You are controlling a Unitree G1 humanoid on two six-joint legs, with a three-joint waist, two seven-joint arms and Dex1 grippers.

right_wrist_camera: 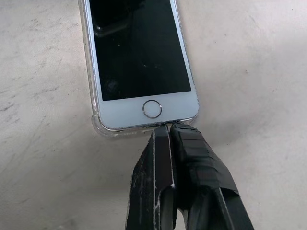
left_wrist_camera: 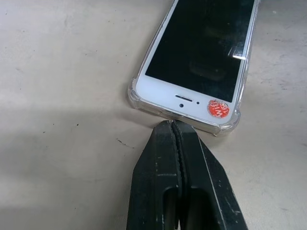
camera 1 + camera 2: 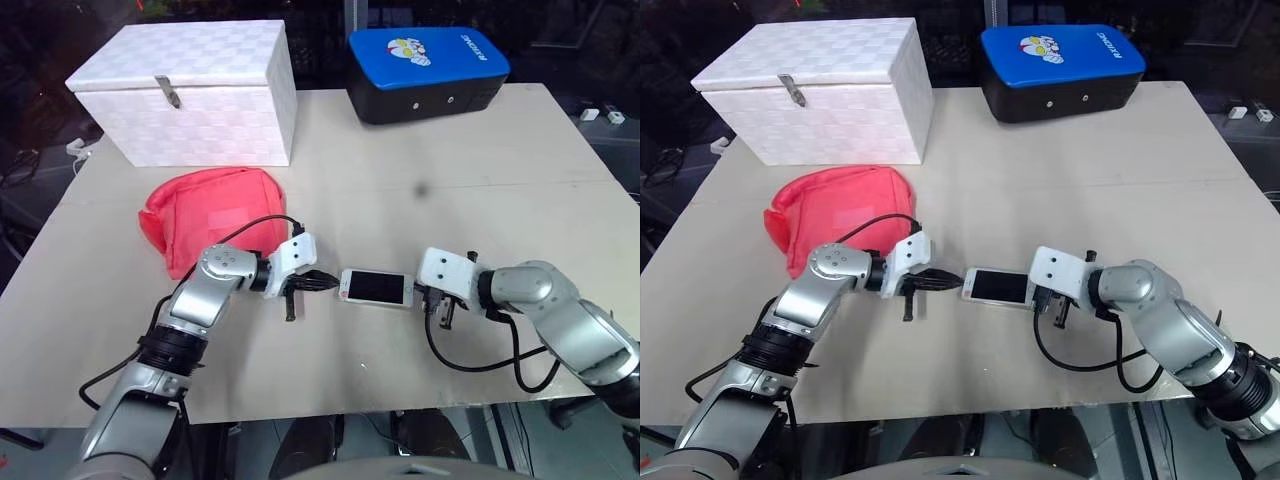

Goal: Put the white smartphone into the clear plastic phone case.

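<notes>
The white smartphone (image 2: 201, 52) sits inside the clear plastic phone case (image 2: 230, 125) mid-table, between both closed, empty grippers, left gripper (image 2: 171, 125) and right gripper (image 1: 169, 127), touching its ends. Rigid, slick, light; grip long edges.

1. One white smartphone (image 3: 376, 287), mid-table, between the grippers.
2. One clear plastic phone case (image 2: 136, 98), around the phone.
3. One red pouch (image 3: 210, 215), toward the left edge.
4. One white box (image 3: 190, 92), at the back left corner.
5. One blue-topped black case (image 3: 428, 72), at the back edge.
6. Two grippers: left (image 3: 322, 284), right (image 3: 428, 293).
</notes>
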